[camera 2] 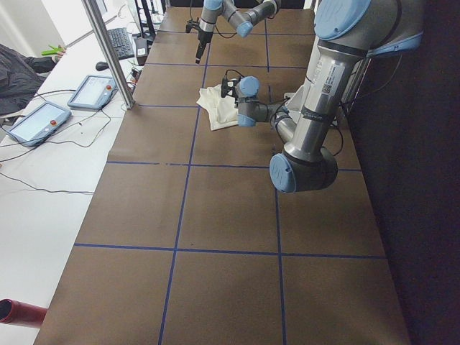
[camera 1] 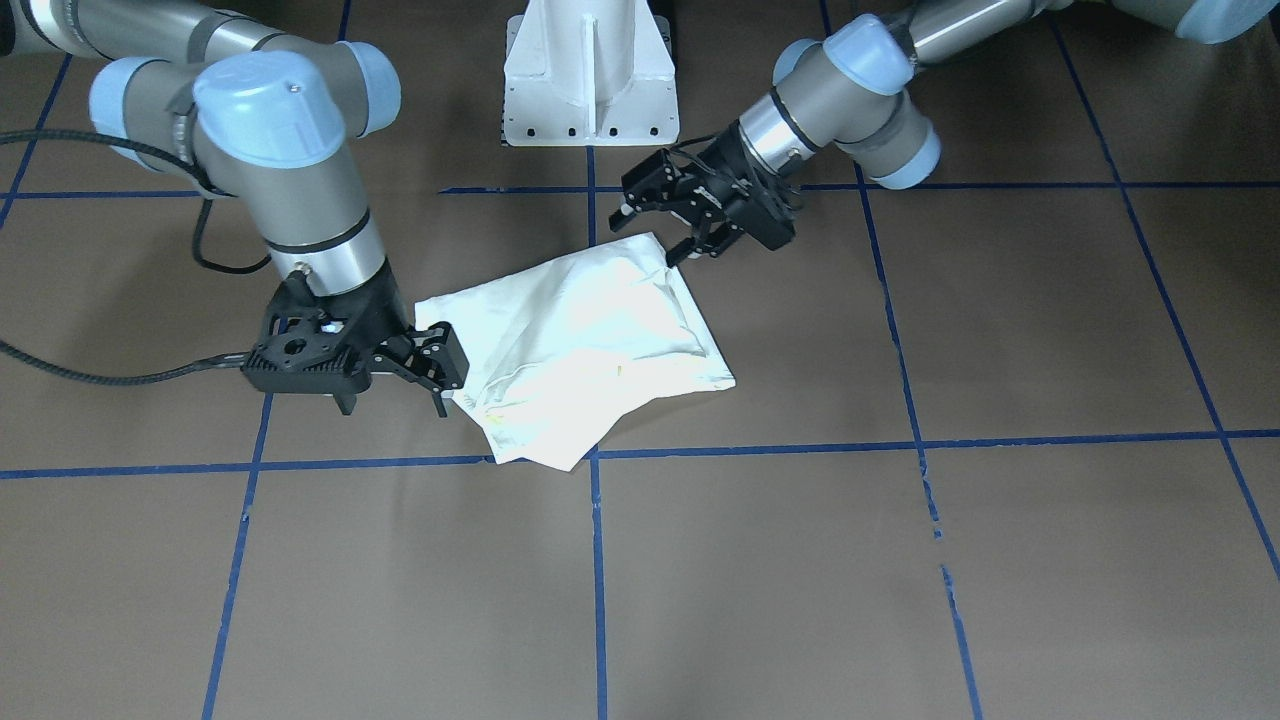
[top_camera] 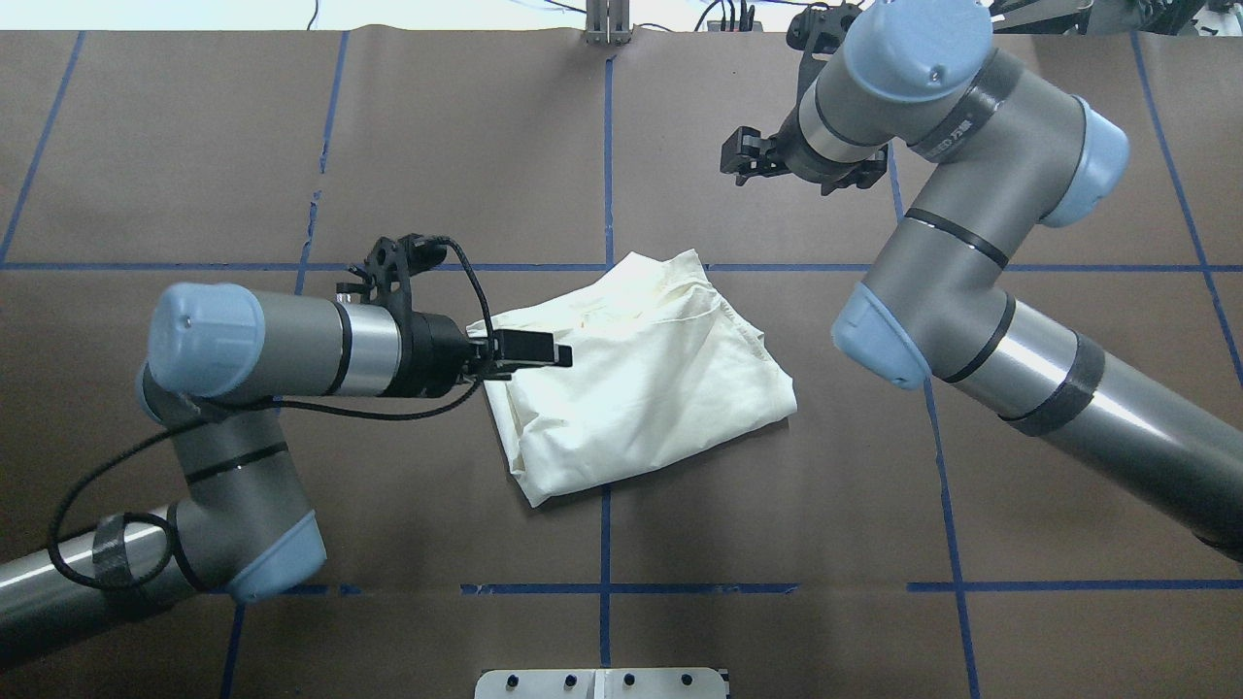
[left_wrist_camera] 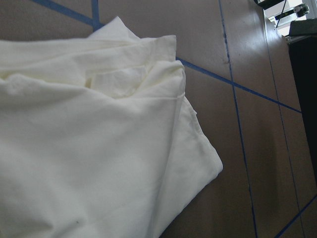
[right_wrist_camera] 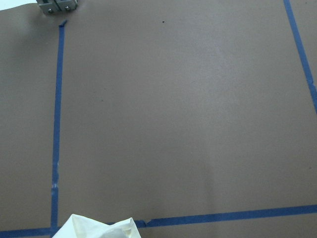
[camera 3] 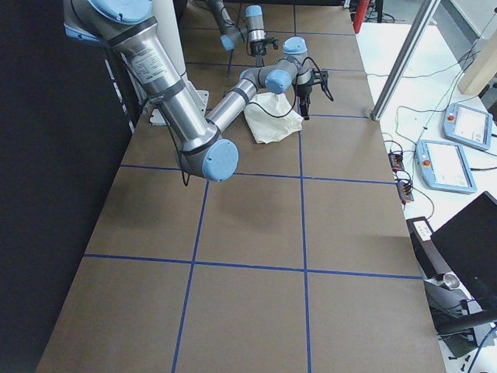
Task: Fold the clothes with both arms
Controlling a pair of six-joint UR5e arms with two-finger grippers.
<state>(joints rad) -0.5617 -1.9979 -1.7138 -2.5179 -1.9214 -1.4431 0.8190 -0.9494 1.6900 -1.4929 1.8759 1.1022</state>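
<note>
Cream cloth fills about half of what my left wrist camera sees. The T-shirt (left_wrist_camera: 99, 158) lies directly under and ahead of my left claw (camera 1: 650, 237), folded into a compact, rumpled bundle with its plain cream side up. One rounded folded corner lies ahead of that claw, on the brown desk (top_camera: 291, 437).

My left claw reaches in at a slant, raised over the shirt's edge on my left arm's side. From across the desk its two fingers (camera 1: 626, 211) stand well spread, so it is open and grips nothing. One corner of the shirt lies about beneath the fingers. Whether either fingertip touches the cloth, I cannot tell.

My right claw (camera 1: 450, 395) hangs pointing down, raised above the desk, on the far side of the shirt from my left claw. Its wrist camera sees mostly bare desk crossed by blue tape lines (right_wrist_camera: 56, 124), with only a corner of the shirt at the lower edge. It carries no cloth. Its fingers stand spread, so it is open.

The shirt lies between my two claws, near a crossing of the tape lines.
</note>
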